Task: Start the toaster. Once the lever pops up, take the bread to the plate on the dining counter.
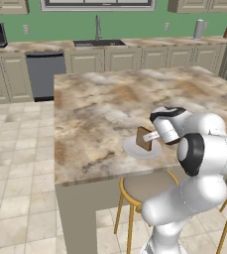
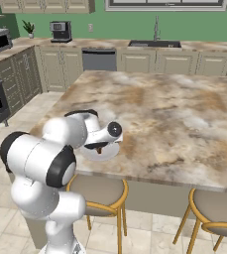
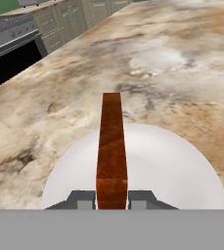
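Nearest the base, two round stools (image 1: 145, 186) with yellow legs stand tucked under the overhanging edge of the dining counter, the table (image 1: 105, 104) for this job, and the white arm rises beside them and bends forward over that edge.

Just past the edge, the fingers (image 3: 112, 199) are clenched on the bread (image 1: 144, 138), one pad on each flat face, as the hand view shows. The slice stands on edge between them, thin crust toward the camera, its long axis running straight out from the fingers across the plate. In the left base view it shows as a brown square held upright at the gripper's tip.

The plate (image 3: 182, 171) lies directly under the slice, white and round, near the table's front edge. So the bread is already over its target, and the relation that matters is vertical: the slice is above the plate's middle, edge down. Whether its lower edge touches the plate or hangs just clear I cannot tell. The likely next step is to let the fingers go; an upright slice will probably tip onto one face, and the plate looks wide enough on both sides to catch it.

Beyond the plate the marbled top stretches away bare. Farther still, across the tiled floor, the long counter (image 1: 149, 43) carries a sink (image 1: 99, 43), with a dishwasher (image 1: 45, 74) below.
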{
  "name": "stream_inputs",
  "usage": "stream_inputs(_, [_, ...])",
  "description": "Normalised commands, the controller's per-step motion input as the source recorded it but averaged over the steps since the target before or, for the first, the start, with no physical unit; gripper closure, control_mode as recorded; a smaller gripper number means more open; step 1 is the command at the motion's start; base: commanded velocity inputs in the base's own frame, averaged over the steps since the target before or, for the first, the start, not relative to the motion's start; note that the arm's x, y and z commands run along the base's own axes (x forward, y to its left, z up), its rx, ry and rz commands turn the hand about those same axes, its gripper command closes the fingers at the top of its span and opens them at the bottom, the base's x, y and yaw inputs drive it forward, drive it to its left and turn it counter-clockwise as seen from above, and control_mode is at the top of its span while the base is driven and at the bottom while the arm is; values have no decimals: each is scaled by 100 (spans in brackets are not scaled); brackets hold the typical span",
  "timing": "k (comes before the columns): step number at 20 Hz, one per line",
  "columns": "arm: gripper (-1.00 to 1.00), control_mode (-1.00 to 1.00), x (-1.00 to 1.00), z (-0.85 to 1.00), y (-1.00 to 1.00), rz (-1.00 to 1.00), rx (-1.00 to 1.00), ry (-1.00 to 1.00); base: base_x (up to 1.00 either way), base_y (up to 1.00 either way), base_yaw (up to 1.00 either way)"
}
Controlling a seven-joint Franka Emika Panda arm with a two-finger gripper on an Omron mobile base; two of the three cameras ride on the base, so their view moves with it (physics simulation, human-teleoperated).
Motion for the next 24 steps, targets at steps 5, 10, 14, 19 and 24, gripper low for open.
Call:
stream_inputs(5, [100, -100, 0, -13, 0, 0, 0, 0, 0, 0, 0])
stream_inputs(10, [100, -100, 0, -9, 0, 0, 0, 0, 0, 0, 0])
stream_inputs(14, [100, -100, 0, -9, 0, 0, 0, 0, 0, 0, 0])
stream_inputs(19, [-100, -100, 0, -5, 0, 0, 0, 0, 0, 0, 0])
stream_inputs(24, [-100, -100, 0, -1, 0, 0, 0, 0, 0, 0, 0])
